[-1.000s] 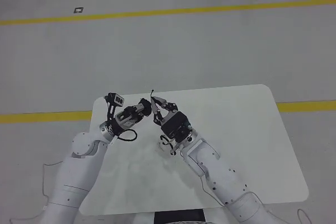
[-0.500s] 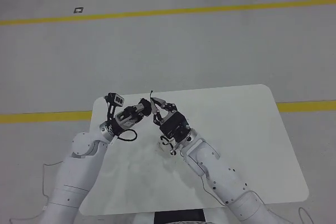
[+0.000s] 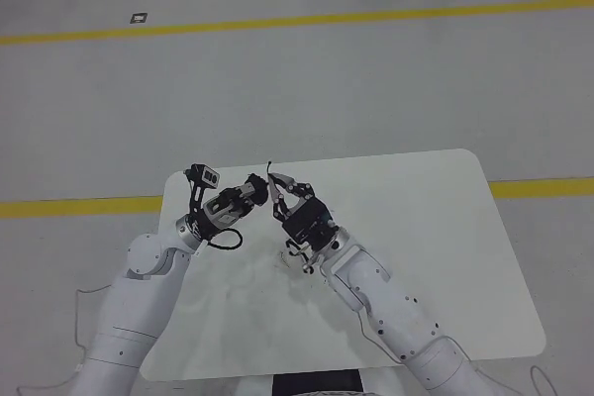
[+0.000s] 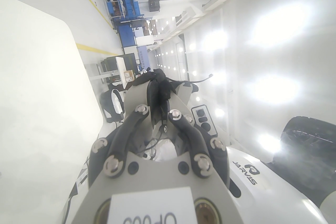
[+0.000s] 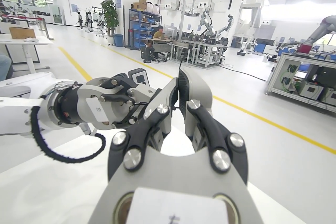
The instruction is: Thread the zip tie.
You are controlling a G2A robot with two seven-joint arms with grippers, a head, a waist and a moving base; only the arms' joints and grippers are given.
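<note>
So the right pincer [image 5: 179,83] is clenched on the thin black plastic zip tie [image 5: 180,62]. The strap's long axis runs along the fingers, and its free end pokes straight out past the fingertips, toward the far edge of the white rounded worktop [image 3: 426,228]. The left pincer [image 4: 157,78] is clenched too, tips right up against the right one's. Can't tell if it's actually pinching the strap. Both are up off the worktop.

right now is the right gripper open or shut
Shut: the right gripper pinches the zip tie, pads pressed together, its black strip poking out past them.
</note>
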